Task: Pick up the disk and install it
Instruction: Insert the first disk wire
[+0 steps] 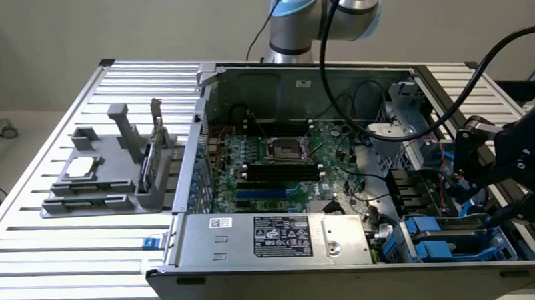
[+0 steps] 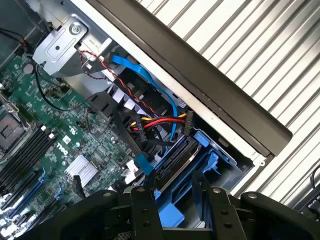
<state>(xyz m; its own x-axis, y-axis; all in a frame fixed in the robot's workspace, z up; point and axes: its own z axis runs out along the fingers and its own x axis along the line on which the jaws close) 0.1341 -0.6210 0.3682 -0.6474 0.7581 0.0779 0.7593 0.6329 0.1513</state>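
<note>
The end effector (image 2: 172, 192) is hovering with its fingers partly open, holding nothing, just above the disk (image 2: 209, 161). The disk is sitting blue-framed in the drive bay (image 1: 449, 240) in the computer case's corner, low on the exterior view's right. The exterior view is also showing the power supply (image 1: 270, 236), its label too small to read. The wrist view is catching "DELL" on the motherboard (image 2: 62, 147).

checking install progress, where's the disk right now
The disk sits in the drive bay at the exterior view's lower right, beside the power supply box, close to the gripper.
</note>
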